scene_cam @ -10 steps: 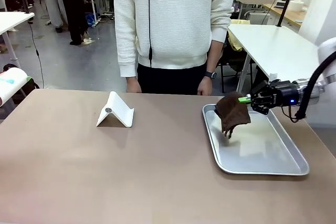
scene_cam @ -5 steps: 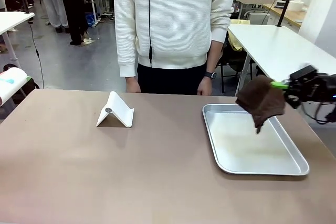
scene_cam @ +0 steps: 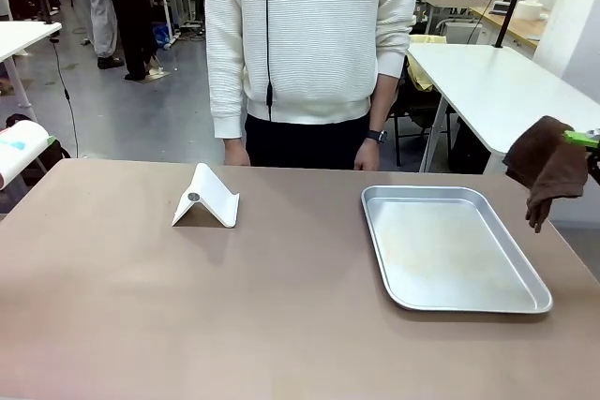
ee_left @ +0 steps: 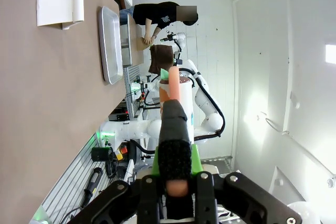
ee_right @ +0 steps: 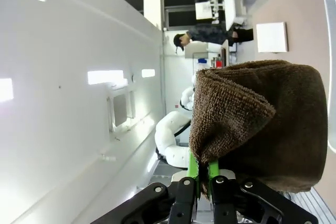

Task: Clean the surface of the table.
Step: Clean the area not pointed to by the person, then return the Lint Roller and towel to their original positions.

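Pincer (ee_right: 200,174) on my right arm is clamped on a brown cloth (scene_cam: 544,164), hanging off the tray's (scene_cam: 534,304) far-right corner, beyond the tabletop (scene_cam: 187,306). My left pincer (ee_left: 176,182) pinches a pink-tipped tool (ee_left: 173,124). The thin pinch could slip, dropping the cloth.

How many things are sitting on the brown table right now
2. A white folded stand sits left of the middle of the table, and a silver metal tray lies on the right. The brown cloth hangs from the right gripper, off the table's right edge.
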